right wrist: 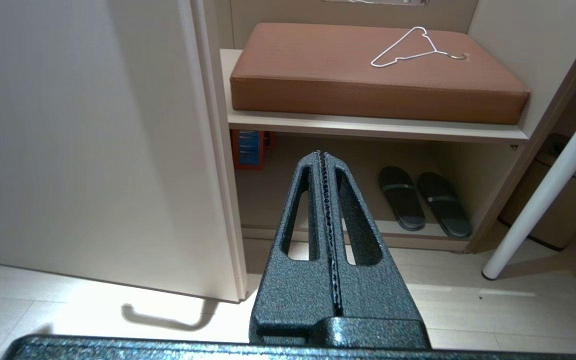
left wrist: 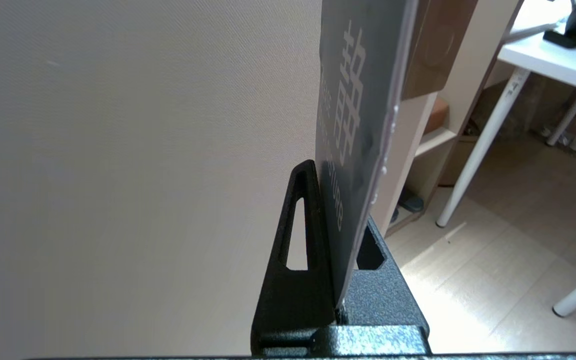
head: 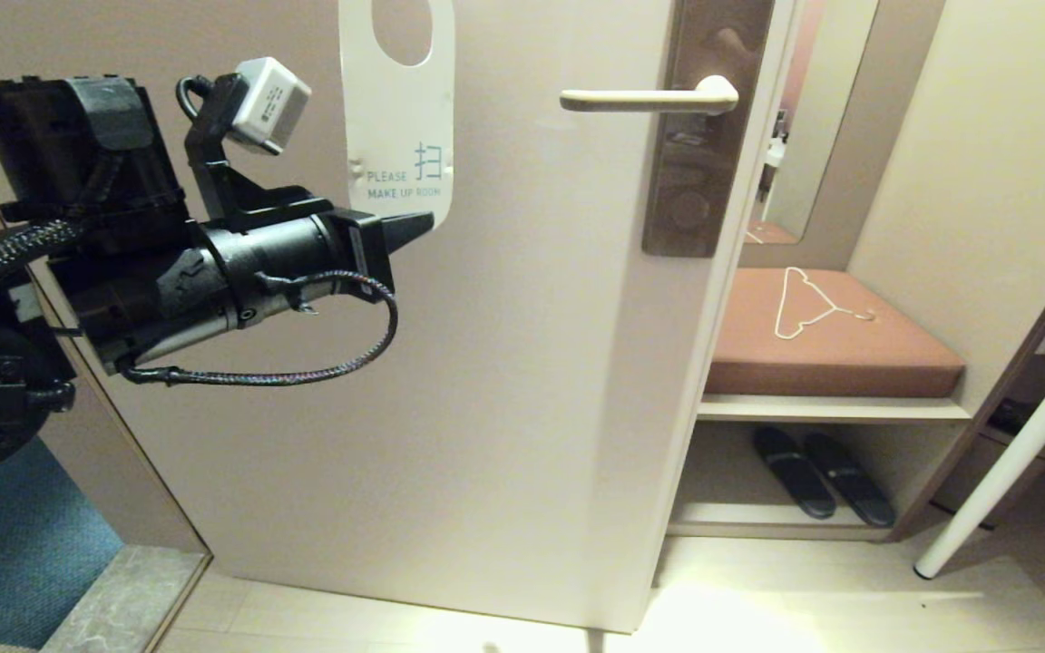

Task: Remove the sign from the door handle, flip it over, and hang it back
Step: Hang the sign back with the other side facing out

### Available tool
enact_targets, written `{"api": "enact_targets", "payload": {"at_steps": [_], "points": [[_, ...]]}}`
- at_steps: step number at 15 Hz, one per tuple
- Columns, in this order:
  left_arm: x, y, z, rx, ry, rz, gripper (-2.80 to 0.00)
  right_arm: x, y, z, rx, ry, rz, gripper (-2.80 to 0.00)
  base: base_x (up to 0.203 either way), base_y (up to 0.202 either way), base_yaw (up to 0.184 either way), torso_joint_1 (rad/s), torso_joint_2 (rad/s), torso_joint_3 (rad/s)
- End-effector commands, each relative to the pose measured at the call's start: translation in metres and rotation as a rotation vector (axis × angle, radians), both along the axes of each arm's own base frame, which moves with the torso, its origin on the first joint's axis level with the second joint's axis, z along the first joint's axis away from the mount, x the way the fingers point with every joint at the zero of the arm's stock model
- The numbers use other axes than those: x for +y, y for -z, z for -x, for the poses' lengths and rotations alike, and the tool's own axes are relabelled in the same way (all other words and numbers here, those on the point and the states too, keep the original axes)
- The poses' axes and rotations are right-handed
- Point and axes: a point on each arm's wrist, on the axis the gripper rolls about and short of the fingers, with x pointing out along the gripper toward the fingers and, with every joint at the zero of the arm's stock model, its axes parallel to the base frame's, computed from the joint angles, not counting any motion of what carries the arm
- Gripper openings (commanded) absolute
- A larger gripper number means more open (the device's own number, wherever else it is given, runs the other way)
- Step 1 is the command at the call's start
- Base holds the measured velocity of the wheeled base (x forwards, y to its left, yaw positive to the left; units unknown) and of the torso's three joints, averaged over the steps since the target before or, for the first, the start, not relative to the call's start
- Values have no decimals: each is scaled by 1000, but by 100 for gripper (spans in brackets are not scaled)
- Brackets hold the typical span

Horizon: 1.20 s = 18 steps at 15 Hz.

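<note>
My left gripper (head: 418, 223) is shut on the lower edge of the sign (head: 400, 100) and holds it upright in front of the door, left of the door handle (head: 645, 98). The sign's white "PLEASE MAKE UP ROOM" side faces me in the head view; its oval hole is at the top edge of that view. In the left wrist view the sign (left wrist: 355, 130) shows its grey-blue side, pinched between the two black fingers (left wrist: 303, 235). The handle is bare, with a gap between its tip and the sign. My right gripper (right wrist: 323, 156) is shut and empty, low, facing the shoe shelf.
The beige door (head: 504, 381) stands open with its metal lock plate (head: 699, 163). Right of it is a bench with a brown cushion (head: 831, 349) and a white wire hanger (head: 804, 304), slippers (head: 822, 472) beneath. A white table leg (head: 1012, 462) stands at the right.
</note>
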Motion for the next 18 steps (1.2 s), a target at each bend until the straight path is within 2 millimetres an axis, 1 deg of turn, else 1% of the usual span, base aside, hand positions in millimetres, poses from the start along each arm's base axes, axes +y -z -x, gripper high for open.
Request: {"api": "enact_targets", "payload": {"at_steps": [1, 6, 9, 14, 18], "points": [[-8, 7, -12, 20, 7, -9, -280, 0, 0, 0, 0, -1, 1, -280, 0, 0, 0, 0, 0, 0], [-36, 10, -26, 17, 58, -13, -280, 0, 0, 0, 0, 1, 1, -280, 0, 0, 0, 0, 0, 0], [-47, 16, -36, 9, 74, -39, -280, 0, 0, 0, 0, 1, 3, -280, 0, 0, 0, 0, 0, 0], [-54, 25, -43, 28, 81, -51, -280, 0, 0, 0, 0, 1, 4, -280, 0, 0, 0, 0, 0, 0], [-58, 24, -49, 21, 84, -47, -280, 0, 0, 0, 0, 1, 7, -280, 0, 0, 0, 0, 0, 0]]}}
